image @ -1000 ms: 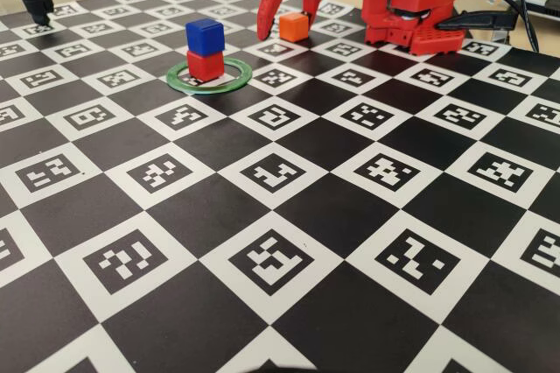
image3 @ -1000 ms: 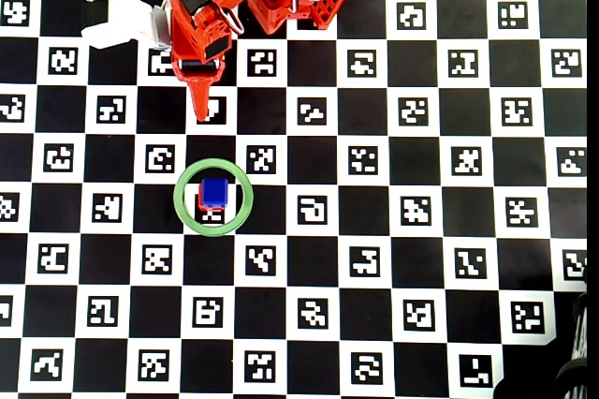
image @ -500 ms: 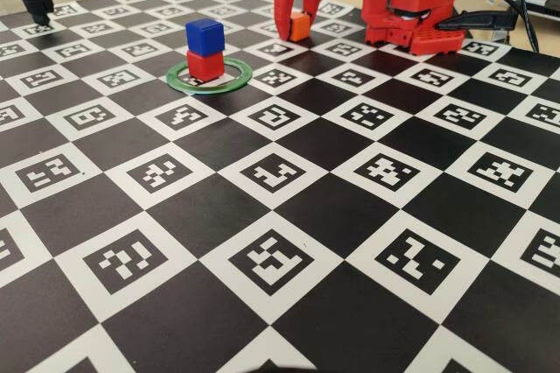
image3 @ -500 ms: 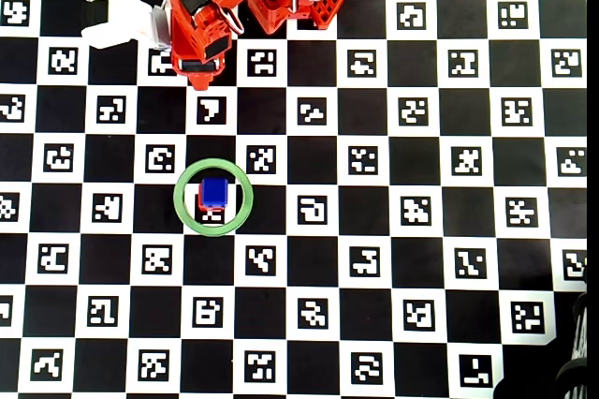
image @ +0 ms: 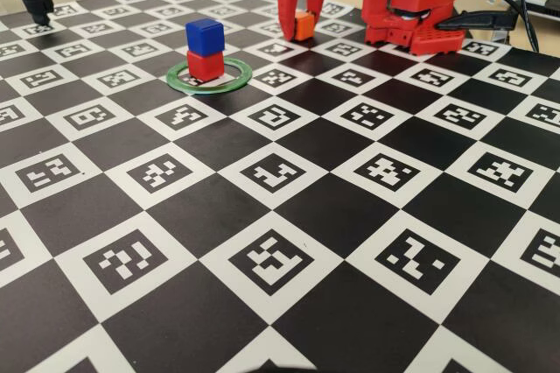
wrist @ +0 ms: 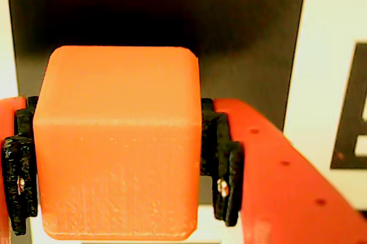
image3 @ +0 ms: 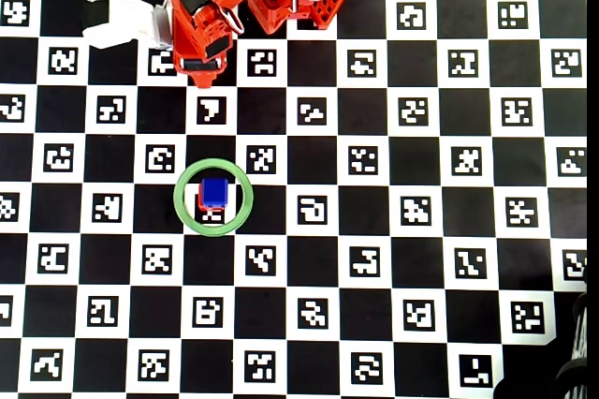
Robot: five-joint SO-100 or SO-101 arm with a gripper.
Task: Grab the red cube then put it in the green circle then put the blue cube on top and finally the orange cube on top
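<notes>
The bench is covered by a black-and-white checkerboard sheet, each white square printed with a small coded marker. The green circle lies flat on it, holding the red cube with the blue cube stacked on top. Toward the far edge, near the arm's red base, the pincer is clenched on the orange cube, its black pads pressing both sides. Beyond lies a pale floor.
</notes>
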